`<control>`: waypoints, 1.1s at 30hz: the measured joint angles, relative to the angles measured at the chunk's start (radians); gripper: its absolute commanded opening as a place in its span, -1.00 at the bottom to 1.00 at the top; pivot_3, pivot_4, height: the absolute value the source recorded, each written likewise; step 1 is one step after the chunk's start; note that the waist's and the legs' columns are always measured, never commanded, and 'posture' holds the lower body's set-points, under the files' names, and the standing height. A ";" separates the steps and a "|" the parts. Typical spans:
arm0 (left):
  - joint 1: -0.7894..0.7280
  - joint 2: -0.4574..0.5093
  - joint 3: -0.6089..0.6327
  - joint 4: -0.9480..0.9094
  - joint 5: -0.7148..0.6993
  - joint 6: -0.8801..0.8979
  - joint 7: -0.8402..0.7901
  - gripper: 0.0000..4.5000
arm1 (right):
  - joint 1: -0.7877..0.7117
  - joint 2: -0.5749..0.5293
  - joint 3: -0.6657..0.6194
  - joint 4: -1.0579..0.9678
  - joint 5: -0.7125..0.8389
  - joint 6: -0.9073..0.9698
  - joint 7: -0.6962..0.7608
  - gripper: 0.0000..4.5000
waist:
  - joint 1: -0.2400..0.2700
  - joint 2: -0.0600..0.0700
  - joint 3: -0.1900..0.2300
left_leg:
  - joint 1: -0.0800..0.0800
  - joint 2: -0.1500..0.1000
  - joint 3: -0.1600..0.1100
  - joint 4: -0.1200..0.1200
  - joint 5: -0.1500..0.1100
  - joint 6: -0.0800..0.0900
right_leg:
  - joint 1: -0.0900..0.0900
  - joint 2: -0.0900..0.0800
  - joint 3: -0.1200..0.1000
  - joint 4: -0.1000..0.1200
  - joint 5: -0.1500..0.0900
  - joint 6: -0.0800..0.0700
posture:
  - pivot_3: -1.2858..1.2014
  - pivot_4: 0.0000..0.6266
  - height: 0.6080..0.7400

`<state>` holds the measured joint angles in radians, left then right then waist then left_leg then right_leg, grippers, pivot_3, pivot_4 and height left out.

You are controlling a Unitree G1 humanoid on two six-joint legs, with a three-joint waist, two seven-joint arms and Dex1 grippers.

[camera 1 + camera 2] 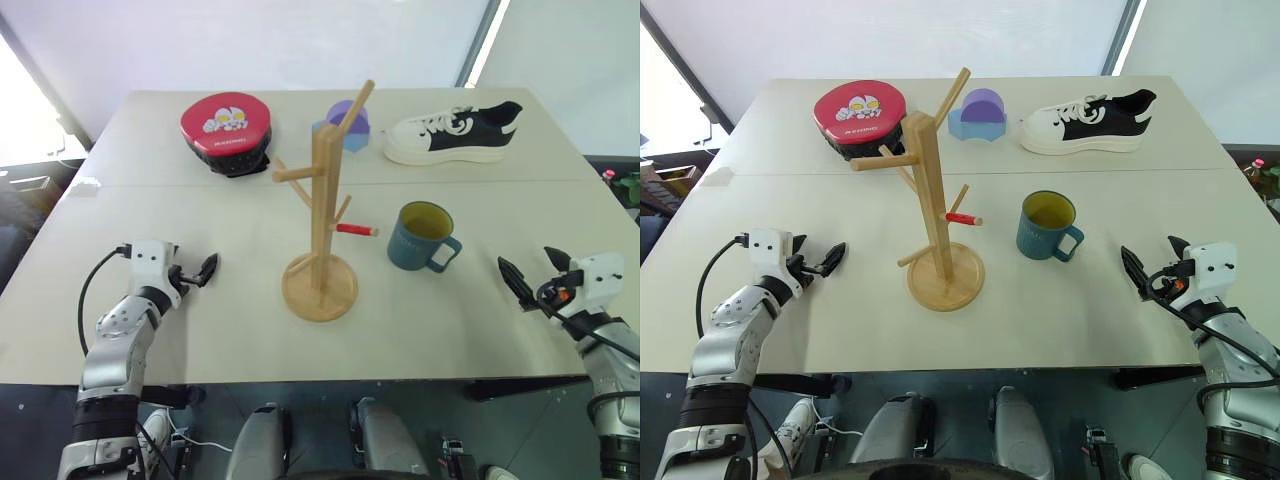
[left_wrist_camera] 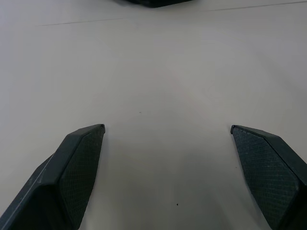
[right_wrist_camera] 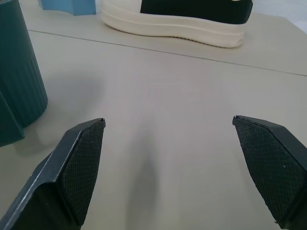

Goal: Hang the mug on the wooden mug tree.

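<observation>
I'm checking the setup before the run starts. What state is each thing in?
mug: upright on the table, unheld, handle toward the right gripper.
wooden mug tree: upright, no mug on its pegs.
left gripper: open, empty.
right gripper: open, empty.
sneaker: resting on its sole.

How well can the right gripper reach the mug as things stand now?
Probably yes. The right gripper is open, and only bare table lies between it and the mug, whose handle faces that side.

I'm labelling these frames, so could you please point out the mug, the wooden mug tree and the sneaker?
mug (image 1: 410, 248): left eye view, on its blue-grey outer wall.
wooden mug tree (image 1: 323, 200): left eye view, on the upright post.
sneaker (image 1: 1080, 130): right eye view, on its white side.
</observation>
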<state>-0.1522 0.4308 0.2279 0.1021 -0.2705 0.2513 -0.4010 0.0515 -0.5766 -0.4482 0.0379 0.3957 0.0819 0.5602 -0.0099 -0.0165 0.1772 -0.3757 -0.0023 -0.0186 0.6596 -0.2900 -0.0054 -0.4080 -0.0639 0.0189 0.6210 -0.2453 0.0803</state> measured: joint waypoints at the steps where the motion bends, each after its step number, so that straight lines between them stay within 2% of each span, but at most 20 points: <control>1: 0.000 0.000 0.001 0.000 0.000 0.000 0.000 1.00 | 0.000 0.000 0.000 0.000 0.000 0.000 0.000 0.97 | 0.000 0.000 0.000 | 0.000 0.000 0.000 0.000 0.000 0.000 | 0.000 0.000 0.000 0.000 0.000 0.000 | 0.03 -0.52 0.92; 11: -0.001 0.007 0.003 0.040 0.001 -0.064 -0.021 1.00 | 0.016 0.001 0.000 -0.012 0.000 0.001 -0.014 0.97 | 0.001 0.002 -0.001 | 0.001 0.000 0.000 -0.010 0.000 0.000 | -0.002 0.000 0.000 -0.004 0.000 0.000 | 0.03 -0.52 0.92; 16: 0.027 0.035 0.000 0.034 -0.028 -0.083 -0.135 1.00 | 0.054 0.005 0.000 -0.086 0.006 0.015 -0.023 0.97 | -0.001 0.003 -0.002 | 0.000 0.000 0.000 -0.012 0.000 0.000 | -0.003 0.000 0.000 -0.005 0.000 0.000 | 0.03 -0.52 0.92; 20: 0.167 0.110 -0.055 -0.113 -0.108 -0.089 -0.373 1.00 | 0.134 0.012 0.005 -0.195 0.041 0.046 0.009 0.97 | -0.002 0.004 -0.002 | 0.000 0.000 0.001 -0.014 0.000 -0.001 | -0.003 -0.002 0.000 -0.008 0.000 -0.001 | 0.03 -0.52 0.92; 24: 0.249 0.131 -0.131 -0.238 -0.146 -0.128 -0.543 1.00 | 0.166 0.044 0.051 -0.281 0.042 0.069 0.011 0.97 | 0.000 0.005 -0.002 | -0.001 0.000 0.001 -0.013 0.000 -0.001 | -0.003 -0.003 0.000 -0.009 -0.001 -0.002 | 0.03 -0.52 0.92; 28: 0.267 0.133 -0.201 -0.357 -0.172 -0.130 -0.612 1.00 | 0.169 0.110 0.111 -0.329 0.014 0.070 -0.035 0.97 | 0.000 0.006 -0.002 | -0.001 0.001 0.001 -0.013 0.000 0.000 | -0.003 -0.003 0.000 -0.008 -0.001 -0.003 | 0.03 -0.52 0.92; 33: 0.248 0.111 -0.268 -0.445 -0.172 -0.121 -0.613 1.00 | 0.169 0.194 0.170 -0.332 -0.057 0.041 -0.110 0.97 | 0.000 0.007 -0.003 | -0.001 0.000 0.003 -0.013 0.000 0.000 | -0.003 -0.003 -0.001 -0.008 -0.001 -0.003 | 0.03 -0.52 0.92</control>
<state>0.0962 0.5419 -0.0398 -0.3430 -0.4428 0.1306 -1.0139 0.2207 -0.3829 -0.2779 -0.2942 0.3392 0.1231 0.4500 -0.0102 -0.0090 0.1746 -0.3769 -0.0019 -0.0160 0.6464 -0.2900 -0.0056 -0.4108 -0.0671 0.0181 0.6126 -0.2466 0.0778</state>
